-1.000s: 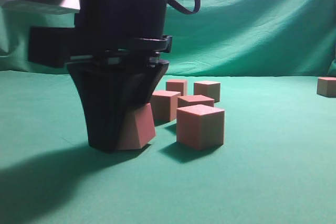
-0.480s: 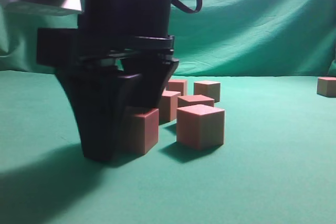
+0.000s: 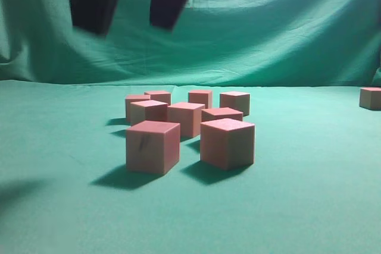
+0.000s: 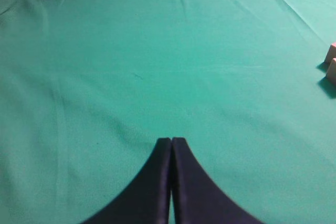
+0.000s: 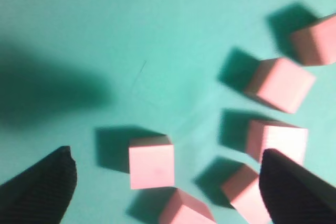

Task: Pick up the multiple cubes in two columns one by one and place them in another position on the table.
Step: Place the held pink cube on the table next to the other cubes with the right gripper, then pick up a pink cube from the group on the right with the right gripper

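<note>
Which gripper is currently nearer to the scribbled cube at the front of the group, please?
Right. The right gripper hangs open directly above the scribbled cube; the left gripper sits shut over bare table, cubes only at its view's edge.

A staged robot test setup, like a lab bench rather than a home or shop. A broad flat table covered in slightly wrinkled teal-green cloth (image 3: 309, 206) fills the ground, and a draped green cloth backdrop (image 3: 286, 28) hangs behind, well beyond the raised dark claw (image 3: 128, 4) (no furniture or walls show). Below the claw sit only identical small salmon-red blocks (image 3: 153, 146), plain test props.
</note>
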Robot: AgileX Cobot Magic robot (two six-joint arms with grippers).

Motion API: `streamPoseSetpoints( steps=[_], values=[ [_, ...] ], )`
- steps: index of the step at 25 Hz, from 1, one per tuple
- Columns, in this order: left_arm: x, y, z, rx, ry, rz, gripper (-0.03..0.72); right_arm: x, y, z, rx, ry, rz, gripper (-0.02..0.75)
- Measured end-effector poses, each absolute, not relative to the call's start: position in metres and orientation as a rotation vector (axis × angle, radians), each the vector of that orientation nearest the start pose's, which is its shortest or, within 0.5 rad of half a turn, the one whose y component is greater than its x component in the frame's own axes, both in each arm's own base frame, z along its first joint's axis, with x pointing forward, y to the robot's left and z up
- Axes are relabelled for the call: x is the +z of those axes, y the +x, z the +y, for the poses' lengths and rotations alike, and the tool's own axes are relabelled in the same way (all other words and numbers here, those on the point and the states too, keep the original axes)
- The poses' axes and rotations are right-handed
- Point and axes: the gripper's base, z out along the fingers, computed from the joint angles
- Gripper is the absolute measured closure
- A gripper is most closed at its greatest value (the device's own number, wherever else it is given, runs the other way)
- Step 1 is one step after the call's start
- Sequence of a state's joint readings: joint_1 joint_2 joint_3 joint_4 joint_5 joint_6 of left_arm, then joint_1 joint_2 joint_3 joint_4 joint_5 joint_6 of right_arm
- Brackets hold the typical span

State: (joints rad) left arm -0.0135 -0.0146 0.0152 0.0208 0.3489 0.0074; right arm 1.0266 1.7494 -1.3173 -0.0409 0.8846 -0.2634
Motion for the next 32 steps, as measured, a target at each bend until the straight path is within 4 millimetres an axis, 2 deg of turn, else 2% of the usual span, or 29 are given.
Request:
streamPoseSetpoints(
  steps=[4,8,12,14,19,24,26,27,28,32],
  values=[
    [0.177,0.053,0.000,0.016,0.032,1.833,0.688,0.300,0.190,0.294,0.111,-1.515,2.209,0.094],
    [0.177,0.053,0.000,0.016,0.032,1.833,0.688,0.348,0.192,0.263,-0.051,-1.288,2.202,0.094],
    [0.177,0.053,0.000,0.016,0.032,1.833,0.688,0.375,0.209,0.216,-0.226,-0.968,2.275,0.094],
    [0.177,0.053,0.000,0.016,0.032,1.833,0.688,0.380,0.227,0.187,-0.288,-0.784,2.344,0.094],
    [0.177,0.053,0.000,0.016,0.032,1.833,0.688,0.379,0.268,0.115,-0.374,-0.399,2.484,0.094],
    [0.177,0.053,0.000,0.016,0.032,1.833,0.688,0.360,0.303,0.057,-0.310,-0.075,2.610,0.094],
    [0.177,0.053,0.000,0.016,0.032,1.833,0.688,0.344,0.318,0.044,-0.241,0.024,2.656,0.094],
    [0.177,0.053,0.000,0.016,0.032,1.833,0.688,0.336,0.325,0.038,-0.211,0.062,2.676,0.147],
    [0.177,0.053,0.000,0.016,0.032,1.833,0.688,0.326,0.333,0.034,-0.193,0.079,2.700,0.162],
    [0.177,0.053,0.000,0.016,0.032,1.833,0.688,0.289,0.360,0.035,-0.137,0.048,2.752,0.151]
  ],
)
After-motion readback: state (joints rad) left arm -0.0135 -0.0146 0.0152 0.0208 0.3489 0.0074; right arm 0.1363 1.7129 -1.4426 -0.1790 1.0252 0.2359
